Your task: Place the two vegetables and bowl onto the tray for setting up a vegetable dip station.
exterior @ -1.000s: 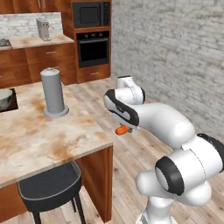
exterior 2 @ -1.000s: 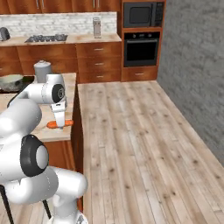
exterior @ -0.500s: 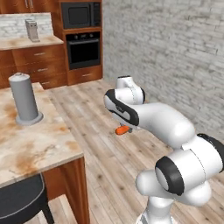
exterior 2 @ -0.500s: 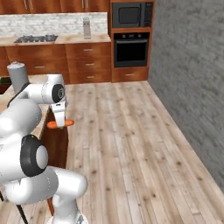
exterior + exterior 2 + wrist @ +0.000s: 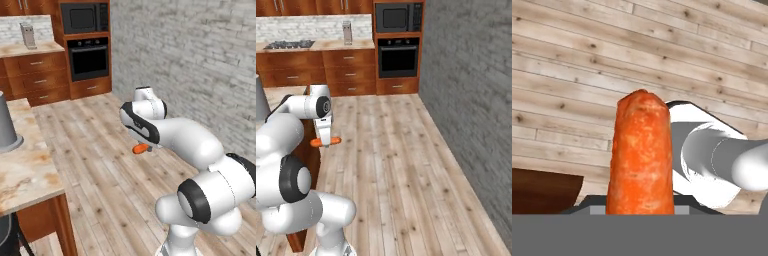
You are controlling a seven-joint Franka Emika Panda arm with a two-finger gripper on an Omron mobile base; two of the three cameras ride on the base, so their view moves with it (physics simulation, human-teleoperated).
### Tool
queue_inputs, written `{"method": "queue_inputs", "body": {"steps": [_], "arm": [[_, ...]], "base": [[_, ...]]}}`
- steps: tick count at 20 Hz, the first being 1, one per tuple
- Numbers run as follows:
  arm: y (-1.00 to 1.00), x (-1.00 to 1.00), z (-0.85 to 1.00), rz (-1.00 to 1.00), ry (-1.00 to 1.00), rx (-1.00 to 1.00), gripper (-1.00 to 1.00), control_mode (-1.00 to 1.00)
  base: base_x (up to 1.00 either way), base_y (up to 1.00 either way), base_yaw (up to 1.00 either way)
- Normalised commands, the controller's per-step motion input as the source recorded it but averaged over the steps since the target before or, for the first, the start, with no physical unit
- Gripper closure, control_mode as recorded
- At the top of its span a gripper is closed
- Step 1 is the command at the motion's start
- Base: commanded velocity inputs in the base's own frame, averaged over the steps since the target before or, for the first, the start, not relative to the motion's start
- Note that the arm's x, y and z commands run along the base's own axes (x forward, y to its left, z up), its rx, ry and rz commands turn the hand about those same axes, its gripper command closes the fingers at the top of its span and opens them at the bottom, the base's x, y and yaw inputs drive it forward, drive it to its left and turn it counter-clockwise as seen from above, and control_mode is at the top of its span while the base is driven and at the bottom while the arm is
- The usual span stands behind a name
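The carrot [image 5: 140,148] is half hidden behind the arm's wrist in the left base view, and its lower end is cut off by the bottom of the hand view. The fingers holding it show on either side of it. The grey cylinder [image 5: 7,125] on the table [image 5: 30,172] is cropped by the left edge.

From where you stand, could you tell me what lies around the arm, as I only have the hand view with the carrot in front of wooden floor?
Observer: The carrot is held above open floor, beside the marble counter.
Operator: Is anything standing on that counter?
Observer: A tall grey cylinder stands at its far end.
Operator: And what is ahead?
Observer: A black wall oven with a microwave above it.
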Motion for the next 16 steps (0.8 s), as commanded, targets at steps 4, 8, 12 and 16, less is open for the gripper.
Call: {"method": "queue_inputs", "body": {"steps": [4,8,12,16], "arm": [[0.00,0.00,0.00,0.00,0.00,0.00,1.00,1.00],[0.00,0.00,0.00,0.00,0.00,0.00,1.00,1.00],[0.00,0.00,0.00,0.00,0.00,0.00,1.00,1.00],[0.00,0.00,0.00,0.00,0.00,0.00,1.00,1.00]], "base": [[0.61,-0.27,0.16],[0.63,-0.26,0.15],[0.64,-0.26,0.15],[0.63,-0.27,0.14]]}}
